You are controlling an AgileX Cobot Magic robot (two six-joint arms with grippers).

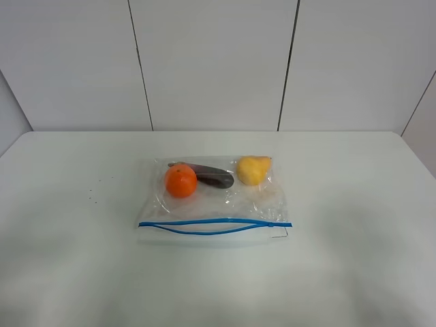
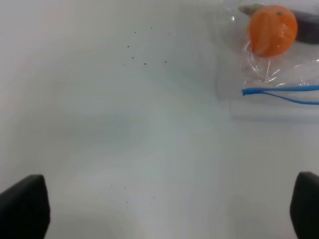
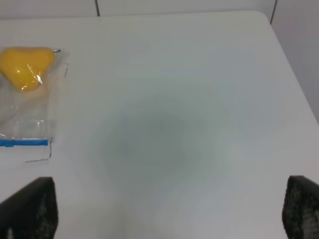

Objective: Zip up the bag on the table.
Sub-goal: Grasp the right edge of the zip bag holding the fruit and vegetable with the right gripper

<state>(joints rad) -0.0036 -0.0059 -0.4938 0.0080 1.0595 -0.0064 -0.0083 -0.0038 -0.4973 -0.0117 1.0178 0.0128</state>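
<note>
The clear plastic bag (image 1: pixel 225 204) lies flat in the middle of the white table (image 1: pixel 68 238). Through it show an orange (image 1: pixel 180 180), a dark eggplant (image 1: pixel 212 176) and a yellow pear (image 1: pixel 253 169). Its blue zipper strip (image 1: pixel 214 227) runs along the near edge, and the two strands gape apart along the middle. Neither arm shows in the exterior high view. My left gripper (image 2: pixel 164 209) is open over bare table to the left of the bag, with the orange (image 2: pixel 272 30) and zipper end (image 2: pixel 279 91) in view. My right gripper (image 3: pixel 164 209) is open to the right of the bag, near the pear (image 3: pixel 25 64).
Small dark specks (image 1: pixel 92 197) mark the table left of the bag. The table's right edge (image 3: pixel 294 69) and a pale panelled wall (image 1: pixel 218 61) behind the table are in view.
</note>
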